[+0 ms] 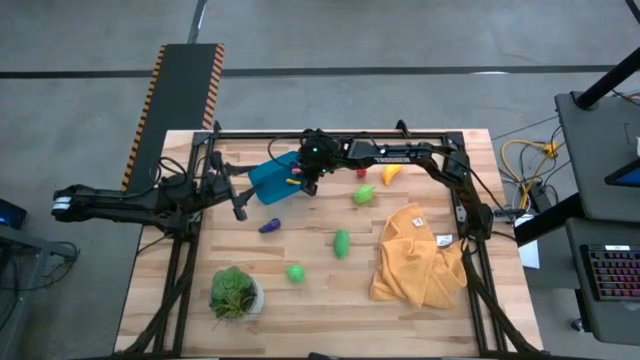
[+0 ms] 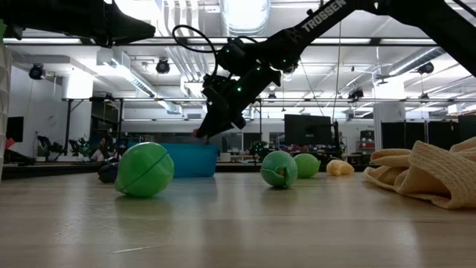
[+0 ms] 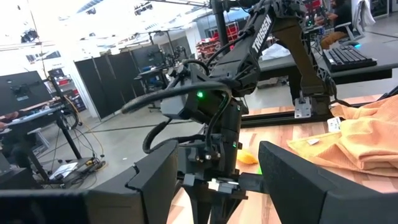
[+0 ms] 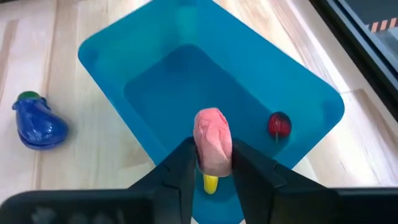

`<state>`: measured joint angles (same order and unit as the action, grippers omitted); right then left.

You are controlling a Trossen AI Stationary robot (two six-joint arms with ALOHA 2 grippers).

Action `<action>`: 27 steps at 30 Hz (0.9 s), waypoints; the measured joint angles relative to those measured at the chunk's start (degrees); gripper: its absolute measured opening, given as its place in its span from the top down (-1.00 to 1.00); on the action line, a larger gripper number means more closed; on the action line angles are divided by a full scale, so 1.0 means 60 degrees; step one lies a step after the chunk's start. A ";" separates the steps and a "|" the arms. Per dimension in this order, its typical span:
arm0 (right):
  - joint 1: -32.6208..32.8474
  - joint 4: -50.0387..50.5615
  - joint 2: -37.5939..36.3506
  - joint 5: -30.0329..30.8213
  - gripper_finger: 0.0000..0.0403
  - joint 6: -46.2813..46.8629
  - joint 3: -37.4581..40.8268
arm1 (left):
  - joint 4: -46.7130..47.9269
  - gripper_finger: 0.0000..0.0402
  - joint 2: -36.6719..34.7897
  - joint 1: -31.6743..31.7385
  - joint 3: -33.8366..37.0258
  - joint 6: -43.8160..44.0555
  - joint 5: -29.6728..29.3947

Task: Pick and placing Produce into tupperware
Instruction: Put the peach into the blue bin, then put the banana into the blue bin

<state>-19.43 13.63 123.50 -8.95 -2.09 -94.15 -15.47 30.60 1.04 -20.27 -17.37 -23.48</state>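
I am holding the right gripper directly over the tupperware — jaws narrowly pinching a pink produce piece — drop lies straight below.

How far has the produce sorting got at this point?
Done: a red piece and a small yellow piece already lie in the tupperware. In hand: the right gripper holds a pink piece over the tub. Left: the eggplant, three green pieces and the banana on the table.
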 joint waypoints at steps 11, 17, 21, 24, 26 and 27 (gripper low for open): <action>0.0002 0.0024 -0.0007 0.0004 0.38 -0.0154 0.0064 | 0.0008 -0.04 0.0002 0.0000 0.0000 0.0000 -0.0001; -0.0009 0.0302 -0.0007 0.0000 0.36 -0.0212 -0.0115 | -0.0004 -0.04 0.0008 0.0000 0.0000 -0.0004 -0.0001; -0.0024 0.0877 -0.0007 -0.0005 0.38 -0.0407 -0.0447 | 0.0001 -0.04 -0.0002 0.0000 0.0000 -0.0004 -0.0001; -0.0083 0.1455 -0.0059 -0.0818 0.37 -0.0787 -0.0755 | -0.0001 -0.04 0.0002 0.0001 0.0000 -0.0004 -0.0001; -0.0143 0.1648 -0.0129 -0.1699 0.34 -0.0837 -0.0859 | 0.0002 -0.04 0.0002 0.0000 0.0000 -0.0004 0.0002; -0.0179 0.1781 -0.0201 -0.1899 0.32 -0.0826 -0.0863 | 0.0004 -0.04 0.0002 0.0001 0.0000 -0.0004 -0.0001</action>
<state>-20.51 24.31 122.29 -20.34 -7.05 -99.33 -15.44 30.61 1.05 -20.27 -17.39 -23.49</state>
